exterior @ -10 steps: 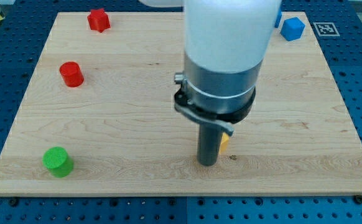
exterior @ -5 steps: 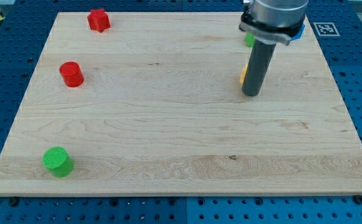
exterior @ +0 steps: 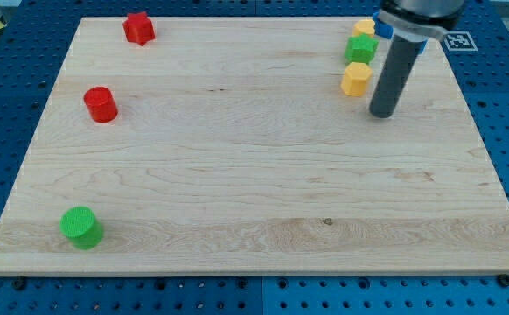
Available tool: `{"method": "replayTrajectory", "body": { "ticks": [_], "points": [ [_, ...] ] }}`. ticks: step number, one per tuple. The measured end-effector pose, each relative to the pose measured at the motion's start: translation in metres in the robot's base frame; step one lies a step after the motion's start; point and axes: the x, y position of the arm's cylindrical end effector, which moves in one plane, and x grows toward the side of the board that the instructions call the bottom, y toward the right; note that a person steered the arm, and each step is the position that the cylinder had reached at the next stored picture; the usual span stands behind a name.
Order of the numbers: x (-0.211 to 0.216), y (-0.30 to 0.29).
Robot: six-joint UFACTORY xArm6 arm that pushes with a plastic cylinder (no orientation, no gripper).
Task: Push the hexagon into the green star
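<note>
The yellow hexagon (exterior: pixel 356 79) lies near the view's top right, just below the green star (exterior: pixel 360 48) and touching or almost touching it. Another yellow block (exterior: pixel 365 28) sits right above the star. My tip (exterior: pixel 381 113) rests on the board just right of and slightly below the hexagon, a small gap apart. The dark rod rises toward the view's top right.
A blue block (exterior: pixel 421 44) is mostly hidden behind the rod at the top right. A red star (exterior: pixel 137 27) sits at the top left, a red cylinder (exterior: pixel 101 104) at the left, a green cylinder (exterior: pixel 81 227) at the bottom left.
The rod has moved from the board's lower middle up to the top right, carrying the yellow hexagon up against the green star. The tip has since shifted right, off the hexagon.
</note>
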Motion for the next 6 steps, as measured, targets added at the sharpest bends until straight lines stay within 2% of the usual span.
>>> {"method": "replayTrajectory", "body": {
  "ticks": [1,4,6],
  "points": [
    [-0.017,-0.025],
    [-0.048,-0.009],
    [-0.048,-0.031]
  ]
}}
